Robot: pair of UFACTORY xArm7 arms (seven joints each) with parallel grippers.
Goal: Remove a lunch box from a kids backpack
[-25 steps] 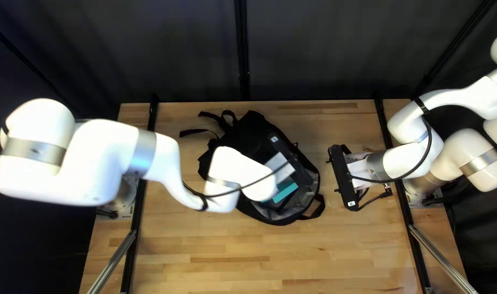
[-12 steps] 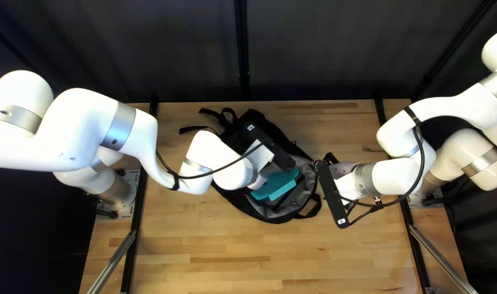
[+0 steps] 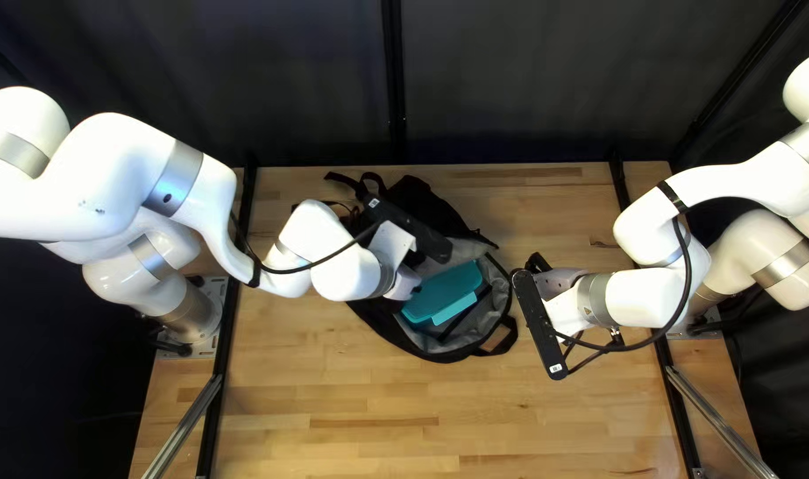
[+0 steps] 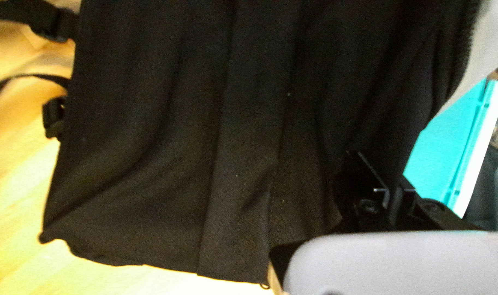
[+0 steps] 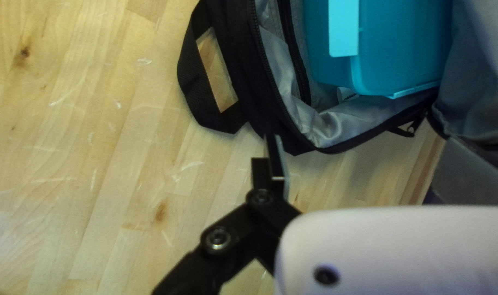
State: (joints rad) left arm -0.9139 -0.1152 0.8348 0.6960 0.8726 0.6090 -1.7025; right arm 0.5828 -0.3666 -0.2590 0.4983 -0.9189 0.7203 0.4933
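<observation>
In the top left view the black backpack (image 3: 435, 208) lies unzipped, a teal lunch box (image 3: 444, 291) inside its grey-lined opening. My left gripper (image 3: 402, 282) is at the left of that opening, fingertips hidden; my right gripper (image 3: 539, 325) is just right of the bag. The left wrist view has my left gripper (image 4: 389, 191) shut on the black flap (image 4: 260, 120), with the lunch box (image 4: 445, 147) beside it. In the right wrist view my right gripper (image 5: 363, 143) stands wide open, backpack rim (image 5: 347, 145) at its fingertips and lunch box (image 5: 401, 49) ahead.
Loose straps (image 3: 355, 188) trail from the backpack's upper left in the top left view. A handle loop (image 5: 191, 82) juts from the bag beside my right gripper. Wooden table (image 3: 333, 408) surrounds the bag.
My left arm has drawn back leftward with the flap, exposing more of the lunch box. My right gripper has moved left to the backpack's edge and tilted somewhat.
</observation>
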